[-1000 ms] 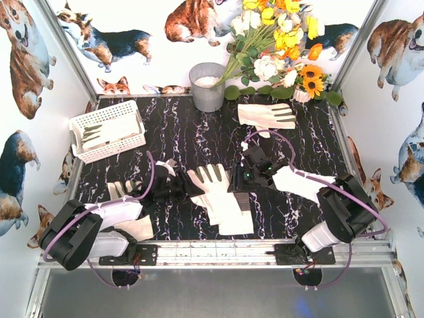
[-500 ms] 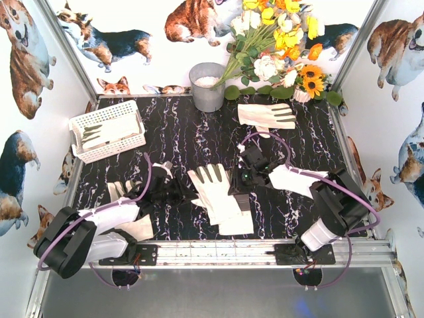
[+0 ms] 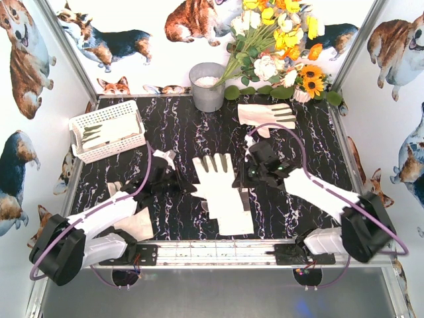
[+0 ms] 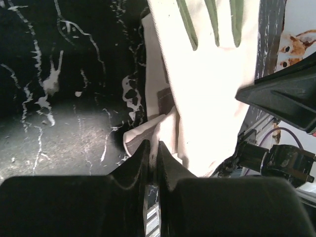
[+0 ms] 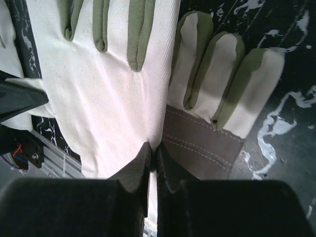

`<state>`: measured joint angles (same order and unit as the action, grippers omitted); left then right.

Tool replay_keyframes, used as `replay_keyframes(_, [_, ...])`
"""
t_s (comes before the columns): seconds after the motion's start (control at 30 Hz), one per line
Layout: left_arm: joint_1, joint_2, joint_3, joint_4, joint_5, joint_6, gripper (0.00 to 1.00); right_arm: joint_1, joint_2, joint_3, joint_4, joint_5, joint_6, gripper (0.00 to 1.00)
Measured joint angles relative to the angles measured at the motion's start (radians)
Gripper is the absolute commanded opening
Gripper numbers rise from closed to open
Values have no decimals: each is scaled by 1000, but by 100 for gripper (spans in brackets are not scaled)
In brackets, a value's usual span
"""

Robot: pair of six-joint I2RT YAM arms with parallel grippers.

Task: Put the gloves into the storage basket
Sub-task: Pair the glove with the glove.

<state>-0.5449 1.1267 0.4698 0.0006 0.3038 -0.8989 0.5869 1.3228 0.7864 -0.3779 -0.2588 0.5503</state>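
Your left gripper [image 4: 153, 150] is closed tight on the left edge of the top glove [image 3: 217, 189], with a fold of cream cloth bunched at its tips; your right gripper [image 5: 152, 150] is closed just as tight on the opposite edge, though its own camera does not show how much cloth lies between the jaws; the glove is spread between the two arms in the middle of the table [image 3: 172, 126], well apart from the storage basket [image 3: 112, 150] at the far left, which already has a glove [image 3: 99, 132] in it; lift both sides together and level, so neither pinch takes all the weight and slips; raise it well off the lower glove [image 5: 217, 113], which lies partly under it and could drag along; then carry it left and away; your left arm lies between glove and basket, with more gloves [image 3: 138, 226] beside its forearm; a metal bucket [image 3: 207, 89] and flowers [image 3: 275, 46] stand at the back, with another glove [image 3: 267, 115] just in front of them.
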Motion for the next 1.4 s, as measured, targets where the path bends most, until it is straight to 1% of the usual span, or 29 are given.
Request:
replay_keyframes(0.2, [-82, 40, 32, 7, -21, 21, 0, -6, -156, -1, -137, 76, -14, 0])
replay_keyframes(0.37, [-162, 97, 32, 62, -38, 5, 0, -11, -271, -83, -208, 119, 3, 0])
replay_keyframes(0.47, [-193, 117, 32, 95, -49, -2, 0, -13, -328, -144, -217, 130, 24, 0])
replay_keyframes(0.63, [-211, 154, 32, 121, -51, -6, 0, -13, -394, -225, -193, 132, 59, 0])
replay_keyframes(0.83, [-216, 167, 32, 121, -66, -4, 0, -13, -388, -250, -156, 133, 68, 0])
replay_keyframes(1.17, [-218, 185, 27, 84, -108, -18, 0, -13, -266, -251, -91, 101, 69, 0])
replay_keyframes(1.4, [-218, 225, 18, 96, -101, -40, 0, -13, -241, -252, -78, 95, 69, 0])
